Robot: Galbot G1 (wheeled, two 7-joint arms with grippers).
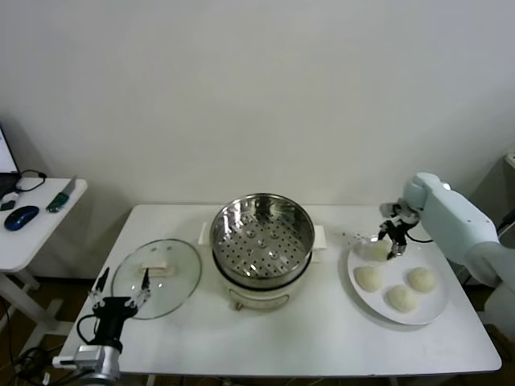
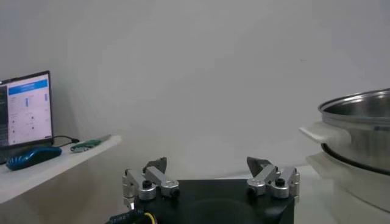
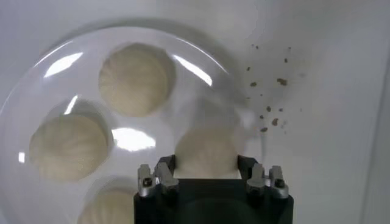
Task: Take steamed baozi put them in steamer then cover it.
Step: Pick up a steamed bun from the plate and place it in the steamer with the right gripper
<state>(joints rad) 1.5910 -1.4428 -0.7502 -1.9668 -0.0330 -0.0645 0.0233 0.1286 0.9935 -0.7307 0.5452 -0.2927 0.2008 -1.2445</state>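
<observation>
Two grippers in view. Left gripper (image 1: 121, 281) at lower left of head view, fingers spread wide, idle, tips over near edge of glass lid (image 1: 157, 277), which lies flat on white table (image 1: 282, 342). Side table (image 1: 36, 229) w/ blue mouse (image 1: 20, 216) at far left. Steamer (image 1: 261, 237) at centre frame on white cooker base (image 1: 261, 293), basket holds no buns. Right gripper (image 3: 207, 159) at right of head view, clenched on one steamed baozi (image 3: 206, 152) at the plate (image 1: 438, 310) edge nearest steamer. 3 other baozi (image 1: 398, 288) sit on plate, apart from each other. Brown crumbs (image 3: 271, 112) on table beside plate
</observation>
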